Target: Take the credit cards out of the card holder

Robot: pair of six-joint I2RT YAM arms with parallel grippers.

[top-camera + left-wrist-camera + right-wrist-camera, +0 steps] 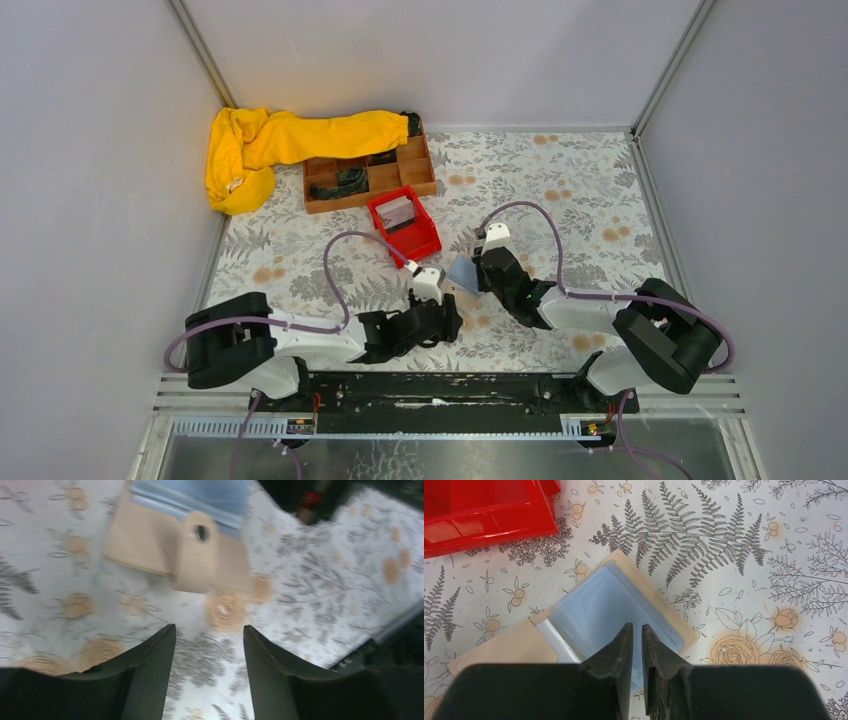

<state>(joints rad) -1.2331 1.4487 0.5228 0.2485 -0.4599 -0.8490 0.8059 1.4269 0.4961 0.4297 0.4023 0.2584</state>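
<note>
The card holder [624,605] lies open on the flowered cloth, tan inside with clear, bluish sleeves. My right gripper [637,626] is nearly shut just over the sleeves and holds nothing. A whitish strip [555,641] shows at the sleeves' left edge. In the left wrist view the card holder's tan flap with its snap [199,555] lies just ahead of my left gripper [209,629], which is open with only cloth between its fingers. From above, the left gripper [452,308] sits just below and left of the holder. One grey card [398,211] lies in the red bin [412,240].
A brown wooden compartment tray [368,175] stands behind the red bin, with a yellow cloth [270,142] draped over its back left. The right arm [600,310] reaches in from the right, and the left arm [310,340] from the left.
</note>
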